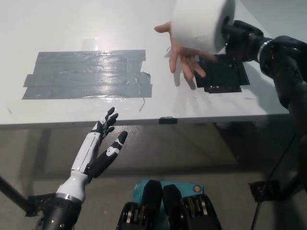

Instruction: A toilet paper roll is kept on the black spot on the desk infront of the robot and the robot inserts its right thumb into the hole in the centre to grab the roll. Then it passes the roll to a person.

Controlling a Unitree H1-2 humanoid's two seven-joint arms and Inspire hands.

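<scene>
The white toilet paper roll (199, 23) hangs in the air at the top of the head view, carried on my black right hand (238, 37), which is shut on it from the roll's right side. The roll is directly over a person's hand (184, 60), which lies palm up with fingers spread above the white desk (76, 28); the roll hides most of its palm. The black spot (223, 74) on the desk lies bare just right of that hand. My white left hand (98, 146) rests open below the desk's front edge at lower left.
A wide patch of grey tape (88, 74) covers the desk's left half. A small dark clip (168, 120) sits on the desk's front edge. Below the edge is grey floor.
</scene>
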